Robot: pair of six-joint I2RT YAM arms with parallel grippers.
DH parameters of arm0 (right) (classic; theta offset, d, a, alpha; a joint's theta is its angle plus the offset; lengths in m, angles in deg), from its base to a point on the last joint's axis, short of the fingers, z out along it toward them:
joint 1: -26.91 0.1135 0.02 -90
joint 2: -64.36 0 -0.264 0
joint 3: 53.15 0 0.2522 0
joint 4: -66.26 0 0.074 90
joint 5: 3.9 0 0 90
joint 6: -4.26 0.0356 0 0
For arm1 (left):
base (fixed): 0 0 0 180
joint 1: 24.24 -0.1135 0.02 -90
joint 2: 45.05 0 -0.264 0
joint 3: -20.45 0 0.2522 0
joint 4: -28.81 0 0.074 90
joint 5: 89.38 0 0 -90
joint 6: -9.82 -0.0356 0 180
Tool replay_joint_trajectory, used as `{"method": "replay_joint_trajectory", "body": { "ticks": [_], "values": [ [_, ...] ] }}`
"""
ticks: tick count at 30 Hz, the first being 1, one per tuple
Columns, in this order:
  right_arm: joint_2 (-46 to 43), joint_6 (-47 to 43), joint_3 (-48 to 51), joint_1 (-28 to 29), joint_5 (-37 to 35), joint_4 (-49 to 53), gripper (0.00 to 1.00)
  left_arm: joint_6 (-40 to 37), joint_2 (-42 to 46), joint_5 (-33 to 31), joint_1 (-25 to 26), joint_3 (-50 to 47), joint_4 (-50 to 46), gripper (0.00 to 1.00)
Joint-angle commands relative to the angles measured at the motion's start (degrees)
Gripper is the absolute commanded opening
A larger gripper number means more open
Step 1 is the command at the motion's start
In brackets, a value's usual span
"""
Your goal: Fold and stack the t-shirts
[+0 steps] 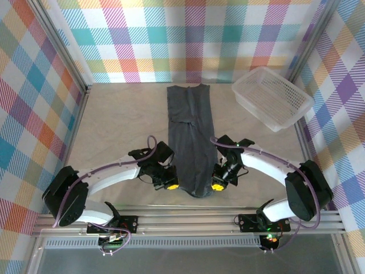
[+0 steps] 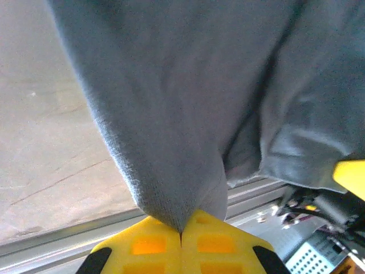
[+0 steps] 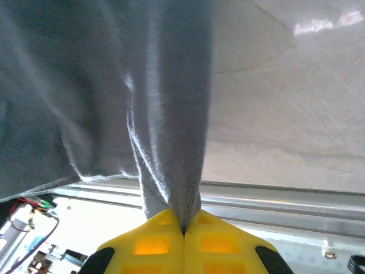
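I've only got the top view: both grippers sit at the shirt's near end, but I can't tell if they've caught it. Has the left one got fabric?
Observer: Yes. Its wrist view shows the left gripper shut, with a corner of the shirt pinched at the tips.
Operator: And the right?
Observer: The right gripper is shut too, on a bunched fold of the shirt's edge.

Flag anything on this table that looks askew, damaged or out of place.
Nothing damaged or spilled. The white perforated plastic basket sits skewed in the far right corner. The dark charcoal-grey t-shirt, a narrow strip, has a diagonal crease midway; left gripper and right gripper pinch its near end.
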Motion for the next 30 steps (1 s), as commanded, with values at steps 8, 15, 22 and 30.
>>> {"method": "replay_joint_trajectory", "body": {
  "ticks": [8,15,22,30],
  "values": [
    [13.58,-4.85,-25.06,-9.53,-3.61,4.53,0.00,1.57,-9.01,-6.63,-12.40,16.43,0.94,0.00],
    [30.19,-5.99,-44.17,-14.42,-3.66,5.09,0.00,-0.58,-21.78,-6.83,-19.41,30.13,2.65,0.00],
    [43.24,-5.85,-58.31,-17.44,-4.12,6.78,0.00,-4.24,-35.00,-6.22,-23.44,41.60,0.46,0.00],
    [47.40,-9.75,-63.62,-19.23,-3.92,5.67,0.49,-7.95,-38.46,-9.64,-25.00,46.00,-1.85,0.49]
  ]
}}
